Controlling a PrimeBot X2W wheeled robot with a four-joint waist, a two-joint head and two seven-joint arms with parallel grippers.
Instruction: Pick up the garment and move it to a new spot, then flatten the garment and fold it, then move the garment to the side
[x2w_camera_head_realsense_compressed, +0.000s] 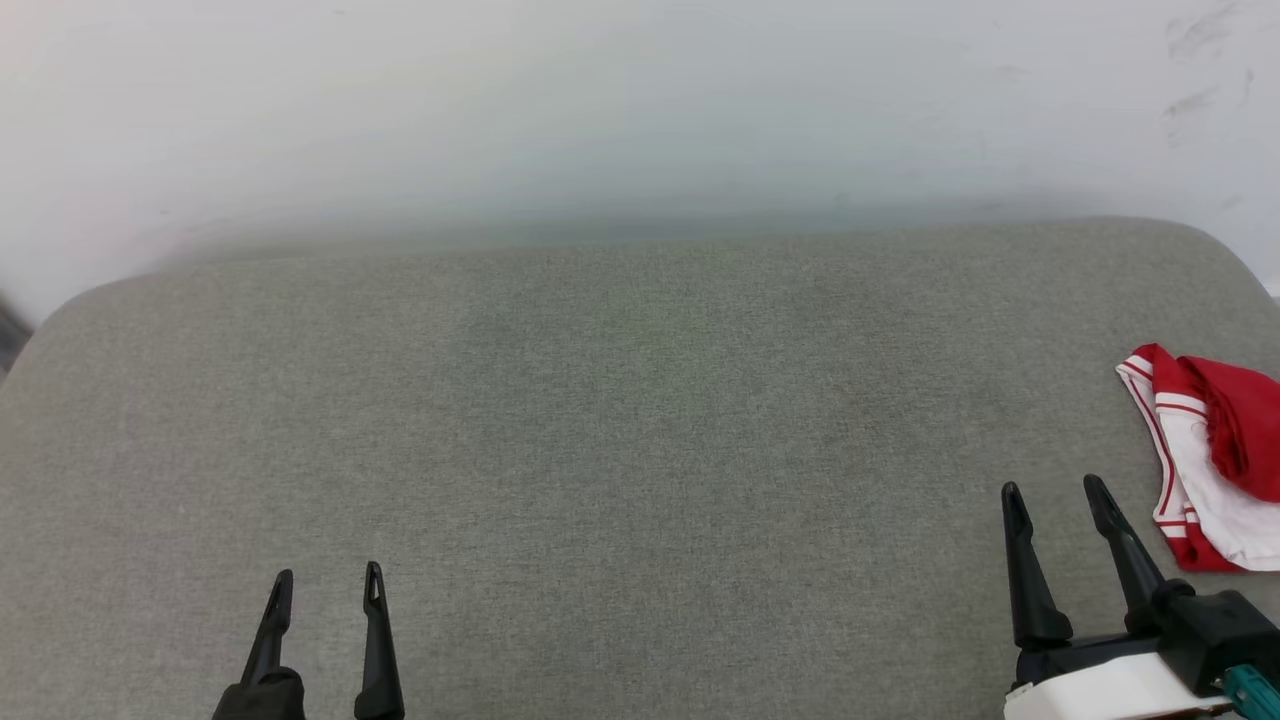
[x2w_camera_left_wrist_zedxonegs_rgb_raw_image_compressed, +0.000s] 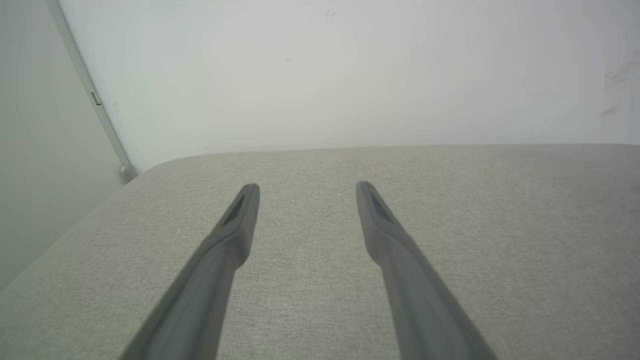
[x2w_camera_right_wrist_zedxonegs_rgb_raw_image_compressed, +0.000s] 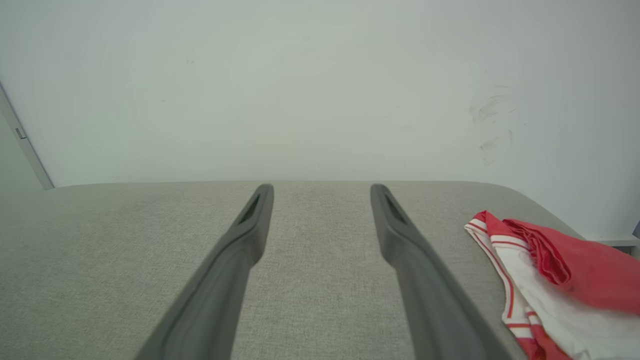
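Red sleeveless jersey garment (x2w_camera_head_realsense_compressed: 1215, 470) w/ white-and-red striped trim lies loosely folded on the grey-green woven fabric pad (x2w_camera_head_realsense_compressed: 620, 420), at the pad's right side, partly cut off by the head view's right edge. Red cloth is bunched on top & the white inside is turned out below it; no letters or number can be made out. Right gripper (x2w_camera_head_realsense_compressed: 1053, 487) sits just left of the garment, near but apart from it, its two long dark fingers spread wide w/ nothing btwn them, tips over bare pad. Left gripper (x2w_camera_head_realsense_compressed: 329, 572) is well apart from the garment, at the head view's lower left, fingers likewise spread & empty over bare pad. Behind the pad's rounded far edge stands a pale white wall (x2w_camera_head_realsense_compressed: 640, 100) w/ faint grey scuff marks (x2w_camera_head_realsense_compressed: 1200, 40) at upper right.
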